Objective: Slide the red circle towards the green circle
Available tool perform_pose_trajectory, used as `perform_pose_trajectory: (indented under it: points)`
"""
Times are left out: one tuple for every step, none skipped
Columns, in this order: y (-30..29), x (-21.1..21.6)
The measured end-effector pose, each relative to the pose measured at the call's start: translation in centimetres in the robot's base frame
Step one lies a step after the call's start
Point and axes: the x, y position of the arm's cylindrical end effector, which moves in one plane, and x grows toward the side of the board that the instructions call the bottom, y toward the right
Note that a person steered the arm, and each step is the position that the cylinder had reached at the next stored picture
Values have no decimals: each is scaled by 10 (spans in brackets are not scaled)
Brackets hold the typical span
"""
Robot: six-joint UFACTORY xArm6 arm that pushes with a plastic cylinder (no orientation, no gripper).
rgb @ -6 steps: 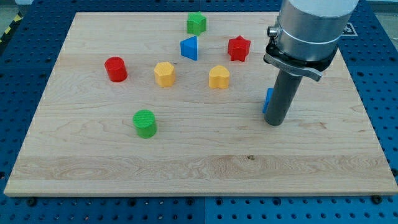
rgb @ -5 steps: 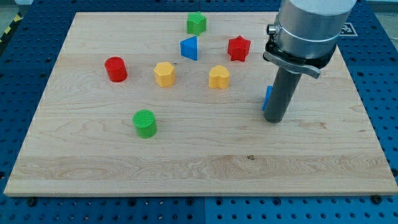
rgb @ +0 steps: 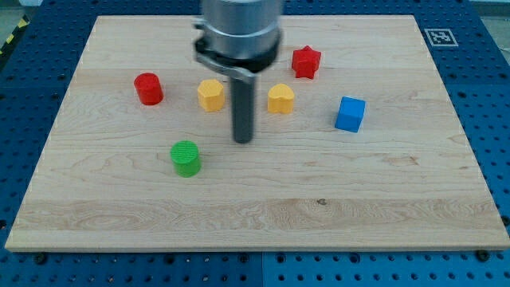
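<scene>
The red circle (rgb: 148, 88) stands at the board's upper left. The green circle (rgb: 186, 158) stands lower, to the red circle's lower right, with bare wood between them. My tip (rgb: 243, 141) rests on the board right of the green circle and well right of the red circle. It touches no block. It sits below the gap between the two yellow blocks.
A yellow hexagon block (rgb: 210, 94) and a yellow heart block (rgb: 280, 98) flank the rod. A red star (rgb: 306, 61) is at upper right, a blue cube (rgb: 350, 114) at right. The arm hides the blocks at the board's top middle.
My tip has moved far to the view's left, from beside the blue cube to near the green circle. The blue cube now shows whole. It has moved a little toward the board's back; no other block in view has moved.
</scene>
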Motion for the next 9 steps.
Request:
perform_pose_trajectory:
  points:
    - [-73,-9]
    - [-152,-32]
    - [-189,-100]
    - [-189,-113]
    - [-175,-113]
    - [-148,-108]
    - [-137,-88]
    - [-128,-69]
    - [-112,-54]
